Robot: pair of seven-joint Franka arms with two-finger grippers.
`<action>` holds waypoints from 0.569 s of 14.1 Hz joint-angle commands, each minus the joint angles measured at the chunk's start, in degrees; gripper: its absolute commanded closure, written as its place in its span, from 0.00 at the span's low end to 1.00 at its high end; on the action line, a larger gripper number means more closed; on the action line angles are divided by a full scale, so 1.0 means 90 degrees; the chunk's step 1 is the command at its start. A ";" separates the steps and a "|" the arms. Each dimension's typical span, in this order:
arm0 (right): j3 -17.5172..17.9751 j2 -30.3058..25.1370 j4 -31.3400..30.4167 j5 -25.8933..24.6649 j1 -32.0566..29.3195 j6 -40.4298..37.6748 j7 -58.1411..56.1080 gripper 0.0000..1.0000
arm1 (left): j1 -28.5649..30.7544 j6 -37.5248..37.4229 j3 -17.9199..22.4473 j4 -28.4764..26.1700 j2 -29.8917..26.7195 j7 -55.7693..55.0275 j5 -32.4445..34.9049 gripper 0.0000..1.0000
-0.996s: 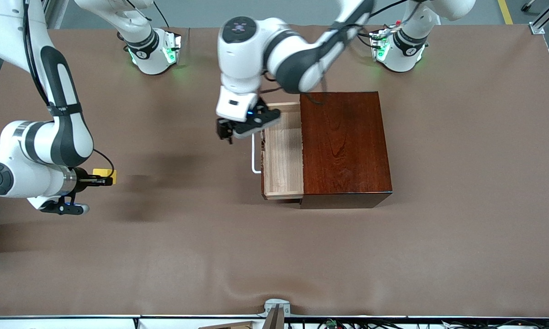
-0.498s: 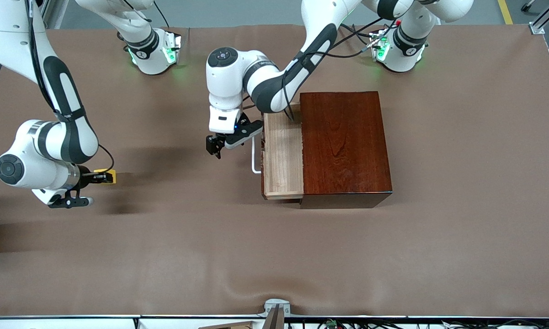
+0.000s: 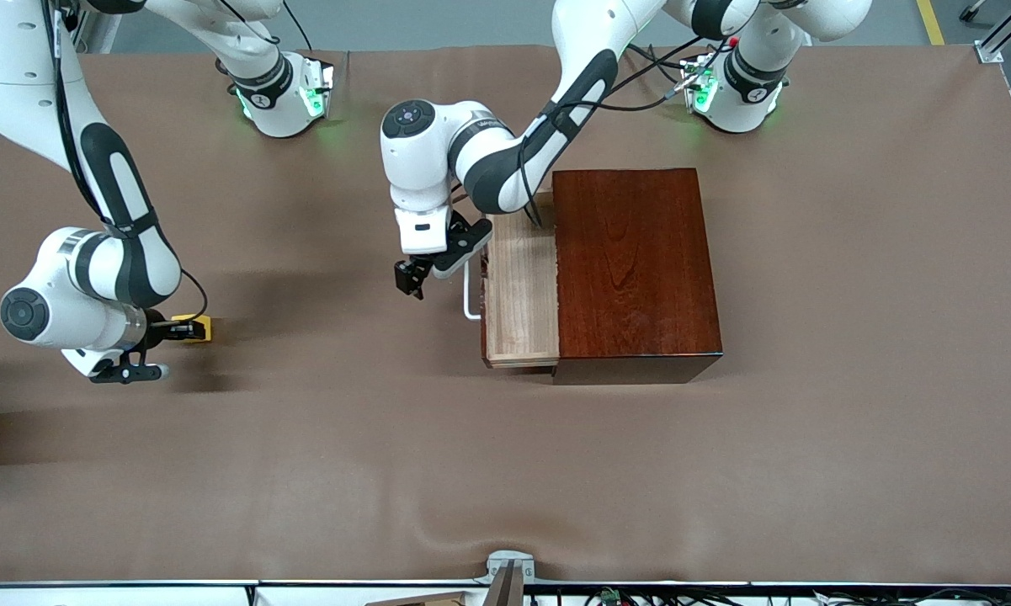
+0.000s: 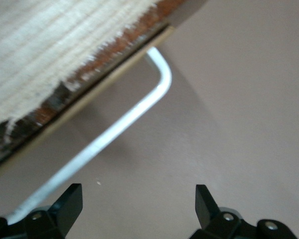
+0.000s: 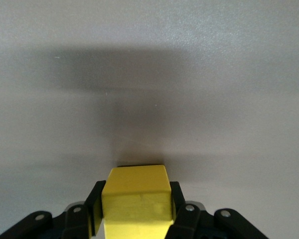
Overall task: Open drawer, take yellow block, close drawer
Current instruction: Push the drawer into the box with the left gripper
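**Ana:** Down and inward goes the left arm since a second ago — its left gripper (image 3: 412,278) has dropped from over the drawer's corner to hang just beside the white handle (image 3: 469,290), on the side away from the box. The right arm has drifted a touch lower too, cube and all.

**Ben:** Starting nearest the camera: right gripper (image 3: 187,329), toward the right arm's end of the table, jaws clamped on the yellow block (image 3: 195,326). The wrist view shows the cube (image 5: 137,199) squeezed between both fingers (image 5: 93,201), low over bare tabletop.

**Ana:** So the block is out. Farther up, the pale-wood drawer (image 3: 520,290) is pulled well out of the reddish-brown box (image 3: 635,269).

**Ben:** And the left jaws stand wide apart. One fingertip (image 4: 70,201) sits close by the handle bar (image 4: 114,137).

**Ana:** That's my worry. If it pushes off-centre, at one end of the handle, the tray could skew and jam.

**Ben:** Or the whole box slides — nothing braces it.

**Ana:** And a finger could snag the bar.
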 commanded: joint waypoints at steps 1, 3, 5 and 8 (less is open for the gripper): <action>0.0128 -0.0015 -0.0064 -0.0033 -0.0143 0.0097 0.0006 0.32 | 0.0086 -0.0531 0.0036 0.0305 0.0100 -0.0115 0.0045 0.00; 0.0128 -0.0063 -0.0035 -0.0033 -0.0123 0.0000 -0.0033 0.00 | 0.0135 -0.0795 0.0036 0.0305 0.0032 -0.0106 0.0065 0.00; 0.0128 -0.0122 0.0140 -0.0033 -0.0113 -0.0292 -0.0014 0.00 | 0.0242 -0.1223 0.0036 0.0295 0.0012 -0.0106 0.0065 0.00; 0.0128 -0.0346 0.0579 -0.0033 -0.0133 -0.1092 -0.0014 0.00 | 0.0418 -0.1984 0.0046 0.0227 -0.0085 -0.0067 0.0065 0.00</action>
